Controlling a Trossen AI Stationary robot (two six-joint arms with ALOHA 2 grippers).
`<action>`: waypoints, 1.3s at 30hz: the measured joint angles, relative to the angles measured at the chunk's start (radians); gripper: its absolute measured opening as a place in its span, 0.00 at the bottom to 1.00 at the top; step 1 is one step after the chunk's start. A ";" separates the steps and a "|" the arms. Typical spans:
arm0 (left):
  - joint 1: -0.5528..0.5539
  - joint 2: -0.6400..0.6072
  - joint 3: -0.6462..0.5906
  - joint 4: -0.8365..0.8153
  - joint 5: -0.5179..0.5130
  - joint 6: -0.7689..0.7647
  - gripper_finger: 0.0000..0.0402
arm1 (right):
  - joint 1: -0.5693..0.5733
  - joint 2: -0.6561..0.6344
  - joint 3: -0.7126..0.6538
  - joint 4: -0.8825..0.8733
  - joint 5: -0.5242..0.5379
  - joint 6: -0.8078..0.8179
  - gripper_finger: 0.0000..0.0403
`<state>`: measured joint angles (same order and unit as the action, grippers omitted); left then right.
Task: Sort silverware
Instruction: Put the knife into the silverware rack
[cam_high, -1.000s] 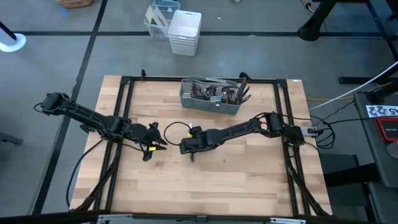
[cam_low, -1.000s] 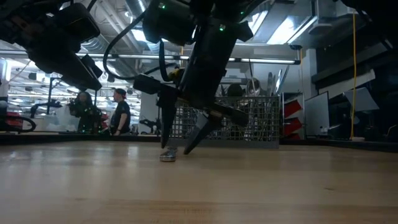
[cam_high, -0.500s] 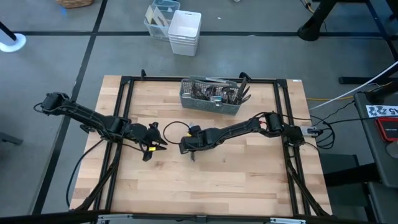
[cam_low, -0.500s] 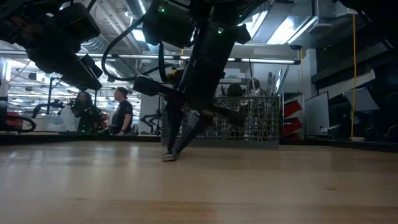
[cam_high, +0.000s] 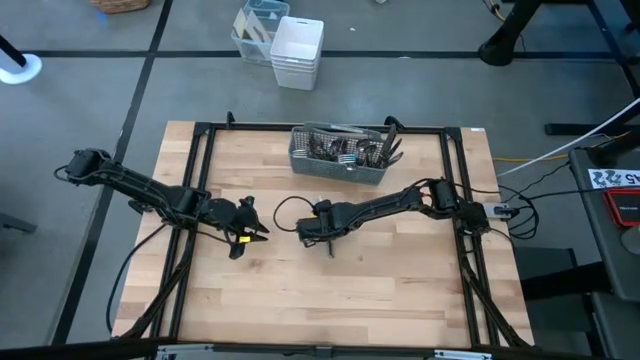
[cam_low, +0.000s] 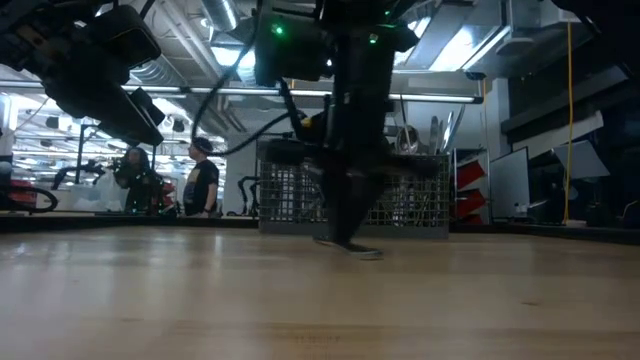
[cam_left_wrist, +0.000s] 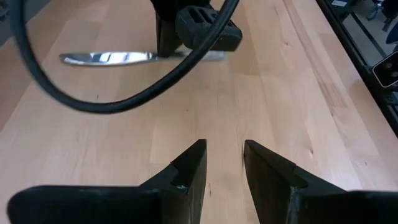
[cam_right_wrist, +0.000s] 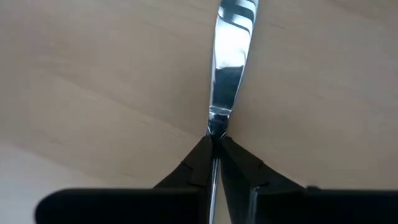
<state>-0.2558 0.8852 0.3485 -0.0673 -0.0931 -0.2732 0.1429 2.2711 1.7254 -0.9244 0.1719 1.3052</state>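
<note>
Mid-table on the bare wood: right gripper (cam_right_wrist: 214, 146) pinched tight on a knife (cam_right_wrist: 231, 62), its fingers closed around the neck, blade lying flat on the table (cam_high: 400, 290). Just to its left, apart: left gripper (cam_left_wrist: 222, 163), fingers parted, holding nothing. Farther back by the far edge: grey mesh caddy (cam_high: 340, 155) filled with silverware (cam_high: 350, 150); beyond the table, white bins (cam_high: 297, 52); large printed writing on a white paper off to the right.

light: even overhead on my high view | low view: backlit, arms silhouetted | glare on knife (cam_right_wrist: 229, 62) | right arm motion-blurred
</note>
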 joint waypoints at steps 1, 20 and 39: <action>0.000 0.000 0.000 0.000 0.000 0.000 0.25 | 0.000 0.000 0.000 -0.024 0.000 0.000 0.08; 0.000 0.000 0.000 -0.004 0.000 0.027 0.25 | 0.001 -0.037 -0.008 -0.151 0.011 -0.003 0.08; 0.000 0.000 0.000 -0.004 0.000 0.027 0.25 | -0.034 -0.040 -0.007 -0.147 -0.120 -0.082 0.24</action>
<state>-0.2558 0.8852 0.3485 -0.0711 -0.0929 -0.2459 0.1085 2.2309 1.7188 -1.0713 0.0514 1.2227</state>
